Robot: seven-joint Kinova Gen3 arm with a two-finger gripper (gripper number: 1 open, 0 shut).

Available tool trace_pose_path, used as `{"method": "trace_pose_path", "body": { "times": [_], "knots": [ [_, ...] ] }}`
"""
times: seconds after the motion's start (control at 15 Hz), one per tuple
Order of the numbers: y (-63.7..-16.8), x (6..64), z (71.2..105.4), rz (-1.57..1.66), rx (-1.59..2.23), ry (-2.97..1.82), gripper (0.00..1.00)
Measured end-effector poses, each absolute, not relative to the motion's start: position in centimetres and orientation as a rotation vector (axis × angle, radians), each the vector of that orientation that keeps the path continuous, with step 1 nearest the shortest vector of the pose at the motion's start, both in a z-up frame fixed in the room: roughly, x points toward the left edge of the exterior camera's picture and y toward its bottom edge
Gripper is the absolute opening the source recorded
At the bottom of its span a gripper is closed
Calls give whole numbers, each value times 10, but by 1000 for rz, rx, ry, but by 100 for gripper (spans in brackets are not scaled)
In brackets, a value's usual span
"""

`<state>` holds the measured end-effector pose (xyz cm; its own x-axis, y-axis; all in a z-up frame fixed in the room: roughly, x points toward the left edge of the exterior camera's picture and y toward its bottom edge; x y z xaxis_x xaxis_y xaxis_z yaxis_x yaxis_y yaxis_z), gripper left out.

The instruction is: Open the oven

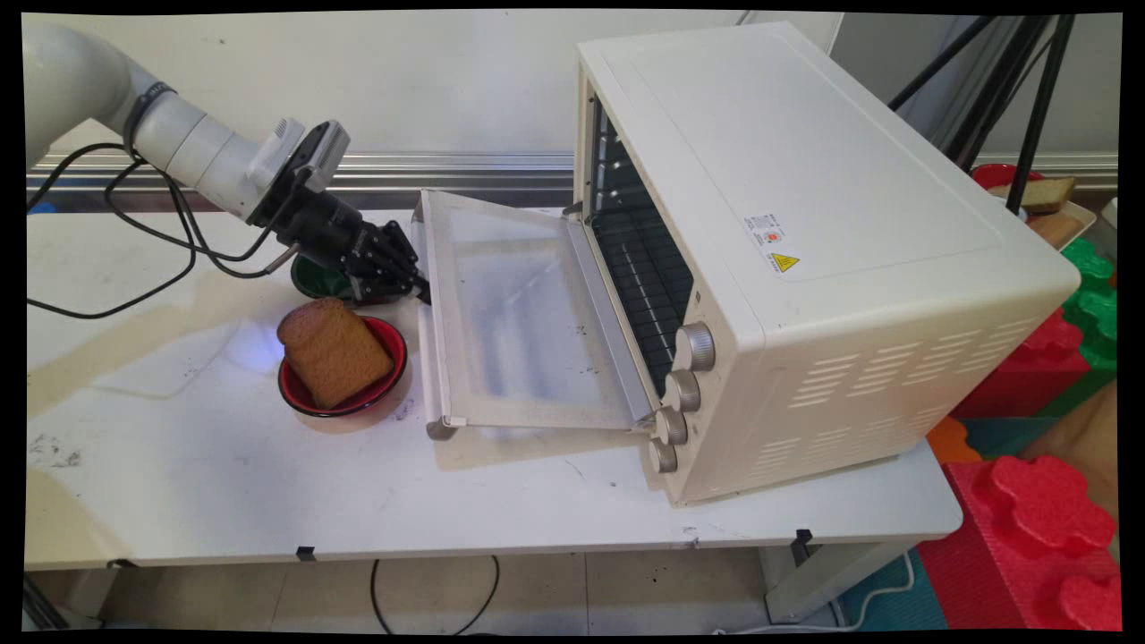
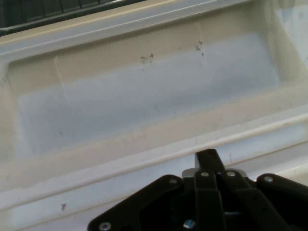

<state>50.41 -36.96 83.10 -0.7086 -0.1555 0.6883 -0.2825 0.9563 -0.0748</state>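
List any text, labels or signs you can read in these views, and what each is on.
No words are readable anywhere.
Sticker on top of the oven: print too small to read.
Yellow warning triangle beside it: a hazard sign, symbol unclear.
Oven knobs: no legible markings.
Hand view: no text on the oven door.

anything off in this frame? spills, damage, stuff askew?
A few things. The table has tan stains left of the red bowl and dark smudges near its left edge. The bread slice leans tilted in that bowl, overhanging the rim. The open oven door has small dark specks on its glass. No breakage visible.
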Motion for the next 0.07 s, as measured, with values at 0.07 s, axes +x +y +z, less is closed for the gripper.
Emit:
{"method": "trace_pose_path", "body": {
  "times": [0.07],
  "knots": [
    [-369, 505, 831, 226, 305, -2369, 0]
  ]
}}
